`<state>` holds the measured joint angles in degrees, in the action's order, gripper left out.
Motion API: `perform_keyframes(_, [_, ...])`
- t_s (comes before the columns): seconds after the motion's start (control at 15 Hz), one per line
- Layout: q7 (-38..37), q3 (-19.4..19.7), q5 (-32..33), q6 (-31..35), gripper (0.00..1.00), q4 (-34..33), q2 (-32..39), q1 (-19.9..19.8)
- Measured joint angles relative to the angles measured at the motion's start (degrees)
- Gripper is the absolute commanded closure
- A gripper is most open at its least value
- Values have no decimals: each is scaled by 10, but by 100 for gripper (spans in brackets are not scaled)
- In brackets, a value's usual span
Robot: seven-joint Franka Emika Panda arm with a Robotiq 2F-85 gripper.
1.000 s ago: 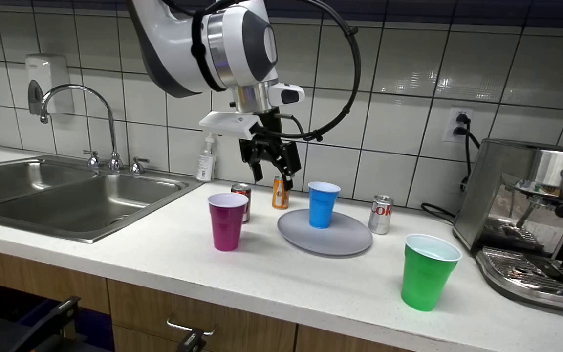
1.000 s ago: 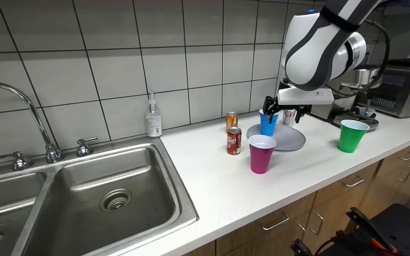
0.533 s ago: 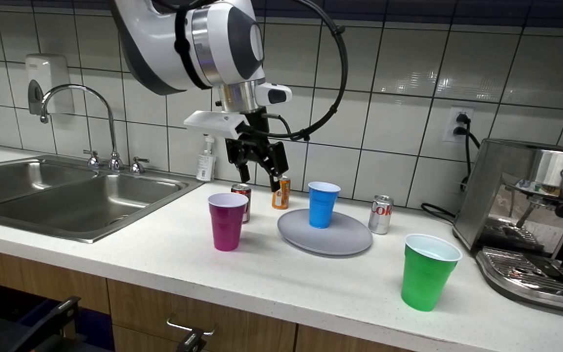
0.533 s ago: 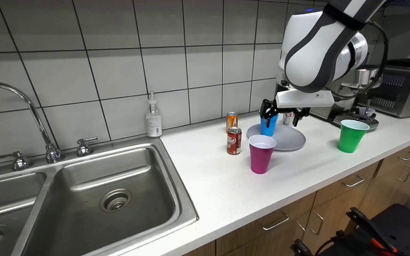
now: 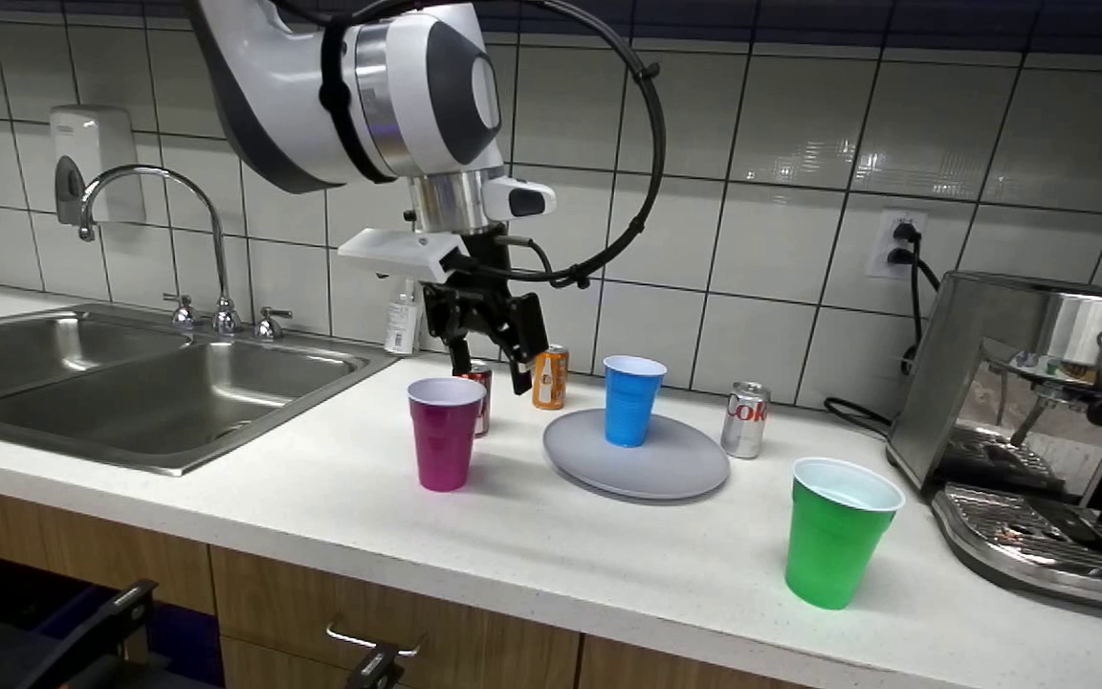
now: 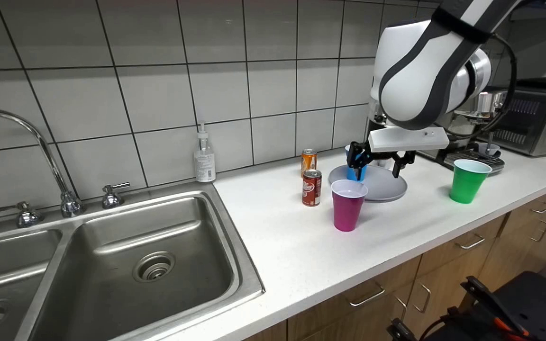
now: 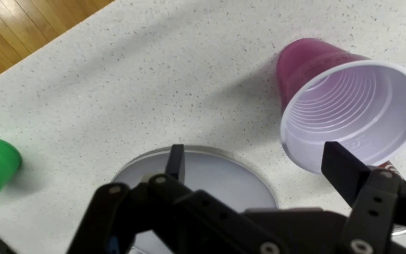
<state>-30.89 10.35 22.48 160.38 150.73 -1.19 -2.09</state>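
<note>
My gripper (image 5: 491,378) hangs above the counter, open, with nothing between its fingers. In the wrist view, one fingertip (image 7: 177,158) overlaps the grey plate (image 7: 220,176) and the opposite fingertip (image 7: 340,165) overlaps the white mouth of an upright magenta cup (image 7: 303,67). I cannot tell how close that finger is to the rim. A blue cup (image 5: 632,407) stands on the plate in both exterior views; the gripper partly covers it in an exterior view (image 6: 351,173). Beside the magenta cup is a dark red soda can (image 6: 311,188), with an orange can (image 5: 551,383) behind it.
A silver Coke can (image 5: 745,421) stands behind the plate. Nearer the counter's front edge is a green cup (image 5: 838,536). The espresso machine (image 5: 972,383) stands to one side, the sink (image 6: 154,227) to the opposite side. A soap bottle (image 6: 204,161) rests against the tiled wall.
The gripper has moved from above the plate area toward the magenta cup and come lower, staying open. Cups, cans and plate have not moved.
</note>
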Motion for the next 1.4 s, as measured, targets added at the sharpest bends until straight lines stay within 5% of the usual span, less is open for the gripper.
perform_keyframes(1.4, [38, -22, -42, -30, 0, -27, 45, -3])
